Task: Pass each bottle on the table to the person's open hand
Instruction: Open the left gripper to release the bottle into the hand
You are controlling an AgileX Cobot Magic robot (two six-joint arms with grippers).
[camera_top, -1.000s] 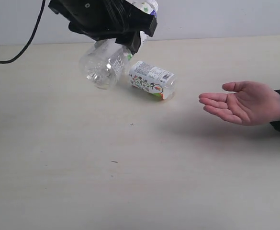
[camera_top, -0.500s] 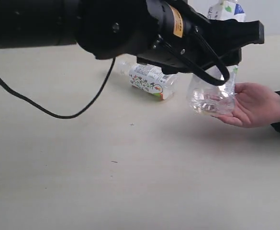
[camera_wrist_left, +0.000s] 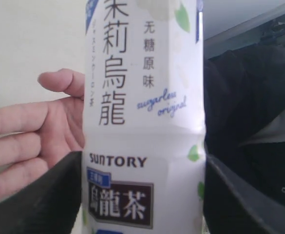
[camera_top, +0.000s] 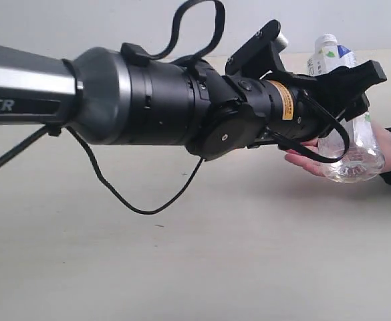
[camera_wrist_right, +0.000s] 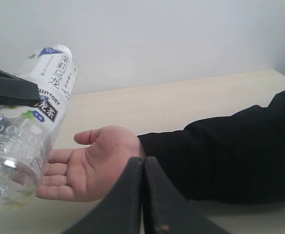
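Note:
A clear bottle point(camera_top: 352, 157) with a white-green label and white cap hangs tilted over the person's open hand point(camera_top: 301, 160), its base near the fingers. I cannot tell whether the two touch. My left gripper point(camera_top: 352, 93) is shut on the bottle's labelled middle. In the left wrist view the bottle point(camera_wrist_left: 142, 122) fills the gap between the black fingers point(camera_wrist_left: 40, 200), with the hand point(camera_wrist_left: 35, 136) behind it. My right gripper point(camera_wrist_right: 143, 165) is shut and empty, well short of the hand point(camera_wrist_right: 98, 165), with the bottle point(camera_wrist_right: 30, 136) beyond. No other bottle is in view.
My left arm point(camera_top: 148, 103) stretches across the whole exterior view above the table point(camera_top: 182, 267) and hides what lies behind it. A black cable point(camera_top: 135, 200) droops beneath it. The person's dark sleeve point(camera_wrist_right: 220, 156) comes in from the right.
My left gripper has carried the bottle rightwards from left of the table's centre to above the open hand. The arm now blocks the bottle that lay on the table. The hand has stayed put.

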